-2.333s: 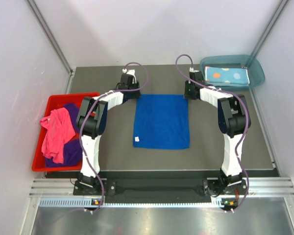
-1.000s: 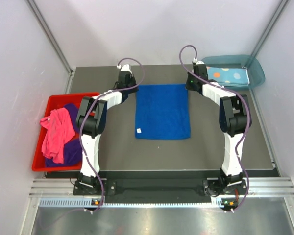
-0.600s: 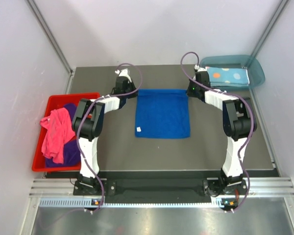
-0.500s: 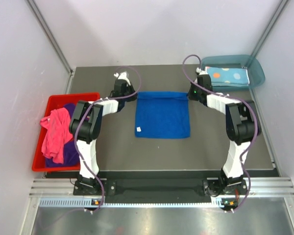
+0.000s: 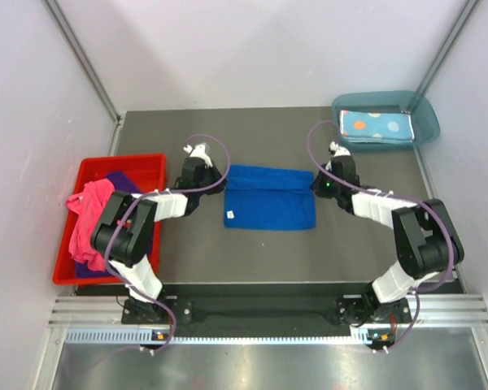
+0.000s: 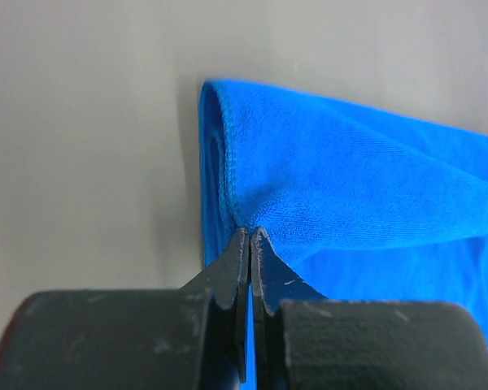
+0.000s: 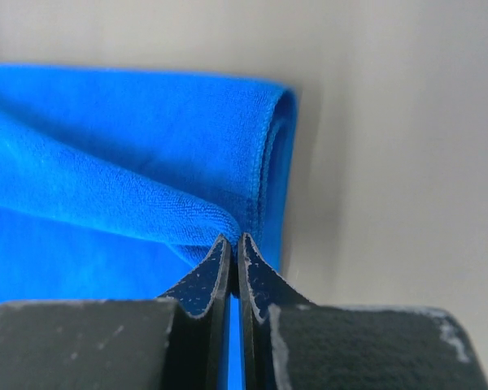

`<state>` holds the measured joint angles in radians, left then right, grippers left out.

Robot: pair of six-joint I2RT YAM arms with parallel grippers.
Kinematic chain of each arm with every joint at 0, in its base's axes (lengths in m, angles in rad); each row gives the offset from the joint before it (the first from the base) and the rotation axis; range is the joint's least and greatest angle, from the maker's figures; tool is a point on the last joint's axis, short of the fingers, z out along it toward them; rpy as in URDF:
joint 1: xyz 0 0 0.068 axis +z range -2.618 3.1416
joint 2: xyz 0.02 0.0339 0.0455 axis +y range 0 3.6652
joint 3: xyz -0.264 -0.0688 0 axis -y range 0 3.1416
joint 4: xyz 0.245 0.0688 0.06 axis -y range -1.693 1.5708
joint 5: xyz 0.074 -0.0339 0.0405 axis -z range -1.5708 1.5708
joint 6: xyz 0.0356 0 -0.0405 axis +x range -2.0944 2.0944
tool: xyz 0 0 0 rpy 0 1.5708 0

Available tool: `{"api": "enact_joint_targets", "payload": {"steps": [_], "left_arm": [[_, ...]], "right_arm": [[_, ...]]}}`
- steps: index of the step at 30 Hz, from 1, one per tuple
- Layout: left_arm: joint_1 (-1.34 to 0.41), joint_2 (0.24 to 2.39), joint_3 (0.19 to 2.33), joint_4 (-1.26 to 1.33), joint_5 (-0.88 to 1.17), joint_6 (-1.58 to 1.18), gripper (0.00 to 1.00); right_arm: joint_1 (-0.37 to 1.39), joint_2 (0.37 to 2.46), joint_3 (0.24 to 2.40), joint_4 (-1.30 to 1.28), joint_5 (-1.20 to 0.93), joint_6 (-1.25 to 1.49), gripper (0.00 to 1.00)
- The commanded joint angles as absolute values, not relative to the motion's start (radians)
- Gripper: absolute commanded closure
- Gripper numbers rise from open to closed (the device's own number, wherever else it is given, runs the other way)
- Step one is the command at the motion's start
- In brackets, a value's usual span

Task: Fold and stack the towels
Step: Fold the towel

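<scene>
Two claws: left claw point(image 6: 250, 236) and right claw point(image 7: 234, 240) are each pinched tight on the royal blue towel point(image 5: 268, 199).
Towel in work: the royal blue towel lies mid-table point(image 5: 268, 260) between the arms, its far part doubled over; a white tag point(image 5: 230, 216) shows at the near-left corner.
Left side: cloth bunched at the tips, at the fold's left end.
Right side: same, at the fold's right end.
Tray: dotted light blue towel point(image 5: 376, 126) folded flat in the teal tray point(image 5: 423, 122), far right.
Bin: pink towel point(image 5: 88, 219) draped over the purple towel point(image 5: 124, 181) in the red bin point(image 5: 146, 158), far left.
</scene>
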<state>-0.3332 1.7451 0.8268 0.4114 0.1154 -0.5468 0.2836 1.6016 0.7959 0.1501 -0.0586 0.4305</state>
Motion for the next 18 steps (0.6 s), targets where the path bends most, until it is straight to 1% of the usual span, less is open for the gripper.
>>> {"api": "enact_joint_targets", "payload": {"steps": [1, 12, 16, 18], "left_arm": [[-0.348, 1.655, 0.761, 0.480, 0.094, -0.564, 1.00], [-0.419, 1.435, 0.583, 0.466, 0.025, -0.572, 1.00], [-0.457, 1.391, 0.563, 0.439, 0.009, -0.568, 1.00], [-0.468, 1.368, 0.549, 0.426, -0.038, -0.563, 1.00]], "right_arm": [[0.322, 1.497, 0.711, 0.235, -0.025, 0.459, 1.00], [0.347, 1.293, 0.555, 0.204, 0.023, 0.469, 1.00], [0.350, 1.244, 0.520, 0.176, 0.035, 0.480, 1.00], [0.353, 1.224, 0.512, 0.169, 0.032, 0.482, 1.00]]}}
